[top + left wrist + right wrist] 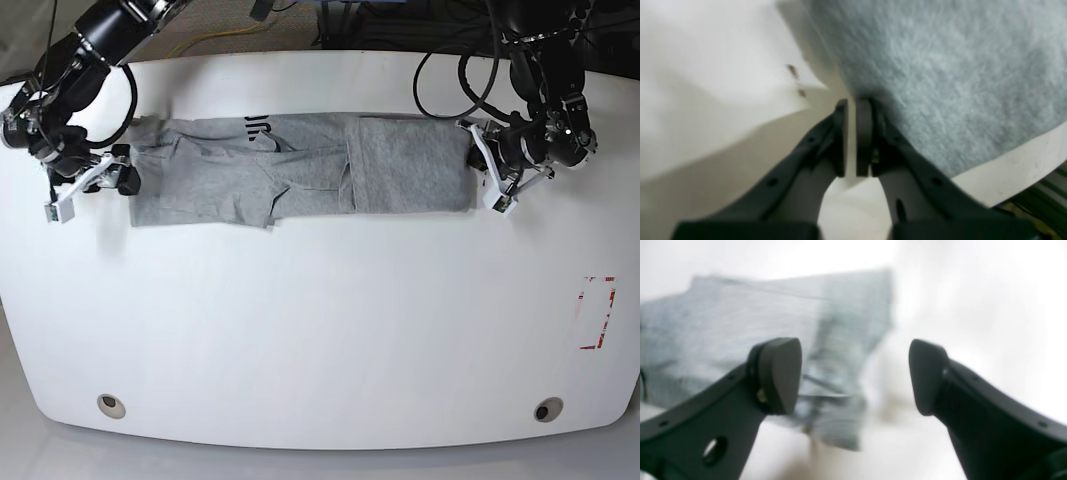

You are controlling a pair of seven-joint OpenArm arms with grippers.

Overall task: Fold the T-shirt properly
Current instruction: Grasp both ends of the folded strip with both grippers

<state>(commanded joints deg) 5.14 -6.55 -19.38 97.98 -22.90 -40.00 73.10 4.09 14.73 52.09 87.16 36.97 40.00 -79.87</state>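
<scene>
We see the grey T-shirt (300, 170) lying folded into a long strip across the far side of the white table (320, 340). Our left gripper (851, 133) sits at its edge, nearly closed on nothing. Our right gripper (855, 376) is spread wide.

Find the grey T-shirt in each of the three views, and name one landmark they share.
Left wrist: T-shirt fills the upper right, beside the nearly closed left gripper.
Right wrist: blurred, upper left to centre, behind the open right gripper.
Base: a long folded band between both grippers.
Shared landmark: the white table.
</scene>
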